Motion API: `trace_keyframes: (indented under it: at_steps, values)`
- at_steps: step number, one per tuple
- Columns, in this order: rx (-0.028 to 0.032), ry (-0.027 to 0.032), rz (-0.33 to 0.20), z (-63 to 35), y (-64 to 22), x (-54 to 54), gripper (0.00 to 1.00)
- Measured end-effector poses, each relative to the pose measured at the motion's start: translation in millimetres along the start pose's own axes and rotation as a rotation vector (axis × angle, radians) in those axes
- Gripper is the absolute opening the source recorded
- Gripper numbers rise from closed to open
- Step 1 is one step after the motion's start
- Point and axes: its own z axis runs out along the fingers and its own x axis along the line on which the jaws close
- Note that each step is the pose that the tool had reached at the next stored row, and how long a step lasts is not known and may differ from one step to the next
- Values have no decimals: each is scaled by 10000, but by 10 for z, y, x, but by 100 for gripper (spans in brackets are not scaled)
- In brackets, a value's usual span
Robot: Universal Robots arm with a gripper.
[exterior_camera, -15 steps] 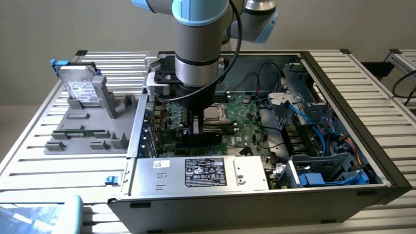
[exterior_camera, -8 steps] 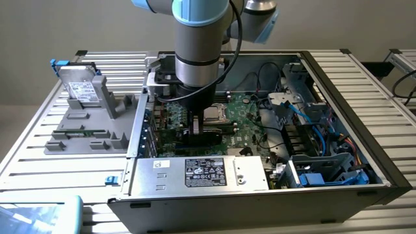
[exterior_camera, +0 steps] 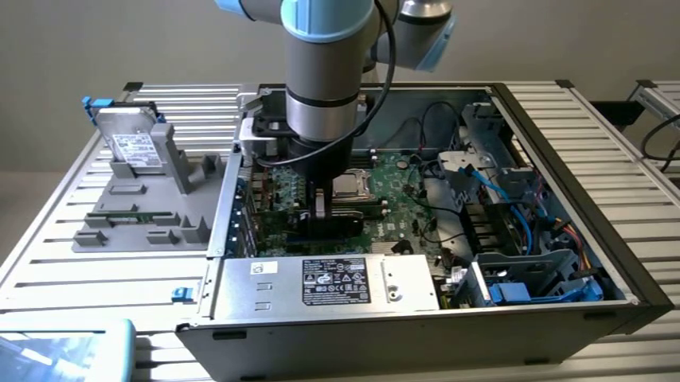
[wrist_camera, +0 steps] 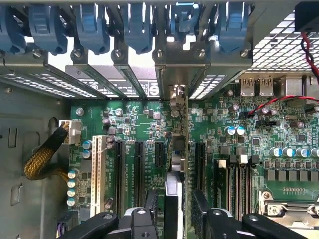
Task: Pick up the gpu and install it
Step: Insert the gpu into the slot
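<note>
Standing edge-on in the motherboard point(wrist_camera: 149, 124) slot, apparently seated: thin gpu point(wrist_camera: 178, 149).

Matt green gpu point(wrist_camera: 178, 149) board, perforated metal slot covers point(wrist_camera: 124, 82), blue plastic clips point(wrist_camera: 137, 30)

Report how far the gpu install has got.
Done: the gpu stands edge-on in a motherboard slot inside the case. In hand: the gripper straddles its top edge, fingers apart, not clamping. Left: full seating can't be confirmed.

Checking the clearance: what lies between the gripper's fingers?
The gpu, upright on the motherboard, with a gap to each of the gripper's fingers, in the wrist view.
</note>
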Motion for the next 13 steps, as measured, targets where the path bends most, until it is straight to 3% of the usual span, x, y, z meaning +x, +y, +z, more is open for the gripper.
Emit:
trace_keyframes:
  at_steps: [13]
  values:
    - [12,0,7,-560,39,14,42]
